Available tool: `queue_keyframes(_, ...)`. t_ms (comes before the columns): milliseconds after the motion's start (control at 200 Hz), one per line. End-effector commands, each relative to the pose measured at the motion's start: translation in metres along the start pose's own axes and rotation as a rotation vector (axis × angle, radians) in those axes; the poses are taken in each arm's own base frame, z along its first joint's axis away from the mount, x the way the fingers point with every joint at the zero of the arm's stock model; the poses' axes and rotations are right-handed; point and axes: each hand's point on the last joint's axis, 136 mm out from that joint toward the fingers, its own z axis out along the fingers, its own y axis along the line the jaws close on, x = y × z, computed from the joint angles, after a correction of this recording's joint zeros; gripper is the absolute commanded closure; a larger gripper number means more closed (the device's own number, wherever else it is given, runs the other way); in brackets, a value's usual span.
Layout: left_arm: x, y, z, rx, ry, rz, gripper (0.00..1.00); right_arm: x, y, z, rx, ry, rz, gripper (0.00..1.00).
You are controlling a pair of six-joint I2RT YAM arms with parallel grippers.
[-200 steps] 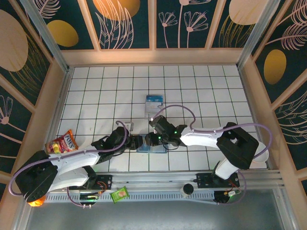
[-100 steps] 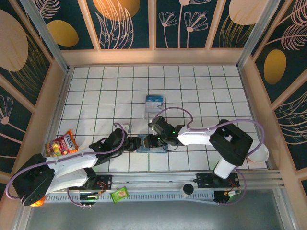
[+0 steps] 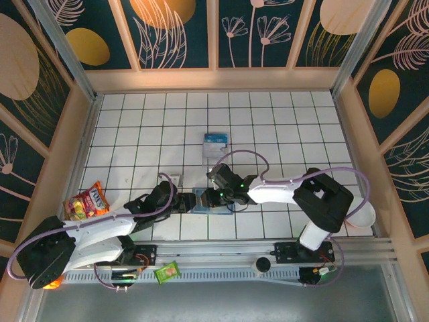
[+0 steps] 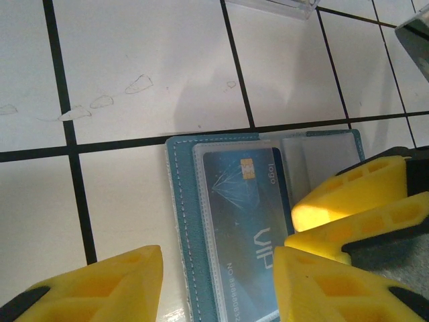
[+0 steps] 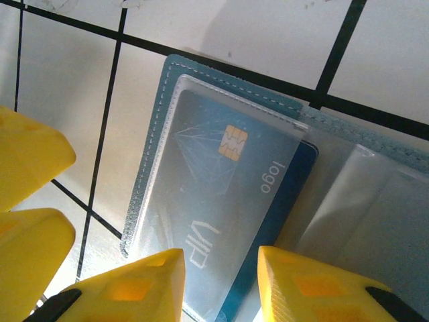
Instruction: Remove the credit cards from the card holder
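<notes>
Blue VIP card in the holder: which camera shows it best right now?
Right wrist: the blue VIP card appears large, chip and lettering legible, one edge past its clear pocket. Left wrist shows it too, smaller, partly cropped. Top external: too small to tell.

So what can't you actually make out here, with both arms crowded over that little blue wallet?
Top external view: the card holder is mostly covered by the left gripper and right gripper.
Left wrist view: the blue card has its near end cut off by the bottom edge; its number is too small to read.
Right wrist view: the holder's second panel runs off the right edge; cards there unclear.
</notes>
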Motion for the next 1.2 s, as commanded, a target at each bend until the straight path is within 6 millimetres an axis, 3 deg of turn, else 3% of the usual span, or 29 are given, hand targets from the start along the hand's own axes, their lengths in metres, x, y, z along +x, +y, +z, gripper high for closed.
queue_keyframes(0,0.001,0.008,-0.001,-0.026,-0.009,-0.013,0.53,-0.010,0.015,-0.010,-0.015,-0.035,-0.017,0.66)
queue_keyframes(736,0.000,0.007,-0.001,-0.022,-0.009,-0.011,0.54,0.006,-0.008,0.008,0.071,0.033,0.011,0.66)
queue_keyframes(1036,-0.001,0.007,-0.003,-0.027,-0.012,-0.007,0.55,-0.002,-0.016,-0.007,0.192,-0.046,-0.003,0.66)
queue_keyframes(1196,-0.005,0.000,-0.003,-0.005,-0.013,0.007,0.65,-0.008,-0.003,-0.015,0.170,-0.089,-0.044,0.66)
